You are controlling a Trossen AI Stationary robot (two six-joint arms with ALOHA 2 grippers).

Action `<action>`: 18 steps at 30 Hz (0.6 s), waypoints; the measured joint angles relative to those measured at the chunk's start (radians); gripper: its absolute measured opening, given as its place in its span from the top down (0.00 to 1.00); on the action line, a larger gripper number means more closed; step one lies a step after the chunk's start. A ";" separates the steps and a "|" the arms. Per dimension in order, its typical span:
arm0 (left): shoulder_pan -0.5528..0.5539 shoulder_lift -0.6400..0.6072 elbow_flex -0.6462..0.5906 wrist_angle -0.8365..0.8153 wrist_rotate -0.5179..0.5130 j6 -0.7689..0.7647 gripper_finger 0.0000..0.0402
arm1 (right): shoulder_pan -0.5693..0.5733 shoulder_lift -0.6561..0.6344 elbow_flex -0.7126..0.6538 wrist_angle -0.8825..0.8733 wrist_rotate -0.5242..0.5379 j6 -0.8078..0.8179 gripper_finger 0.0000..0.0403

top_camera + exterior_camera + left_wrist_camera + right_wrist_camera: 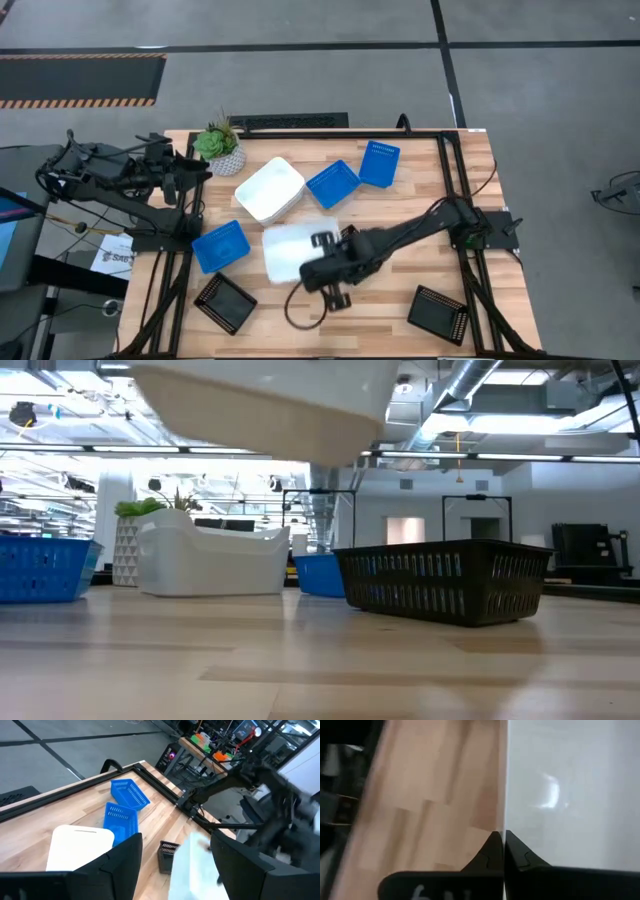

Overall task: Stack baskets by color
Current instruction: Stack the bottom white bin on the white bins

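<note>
Right now the right end effector [322,243] is pinching the rim of a white basket [293,250] near the middle of the surface [390,310], its fingers [492,851] closing tight on the thin edge with the basket body lying to one side of them. Seen from table height, that basket [270,405] is hanging above the boards, clear of them, tilting slightly. Behind it and toward the left arm, a white stack [270,189] is sitting beside the plant [220,146]. Two blue baskets are lying at the far side, one [333,184] just beside the white stack and another [379,164] touching its corner. A third blue basket [219,245] is resting just left of the held white one. Two black baskets are sitting at the near edge, one [225,302] on the left and one [439,314] on the right, well apart from each other.

The left end effector [190,172] is waiting over the far-left corner near the plant, its fingers [122,857] standing wide with nothing between them
</note>
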 joint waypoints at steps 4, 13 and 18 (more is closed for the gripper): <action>0.000 0.000 0.000 -0.014 0.000 0.000 0.44 | -0.058 -0.050 0.000 -0.029 0.022 -0.073 1.00; 0.000 0.000 0.000 -0.035 -0.001 0.024 0.44 | -0.262 -0.033 0.002 -0.015 0.040 -0.385 1.00; 0.000 0.000 0.000 -0.053 -0.002 0.024 0.44 | -0.354 0.005 0.001 0.040 0.090 -0.620 1.00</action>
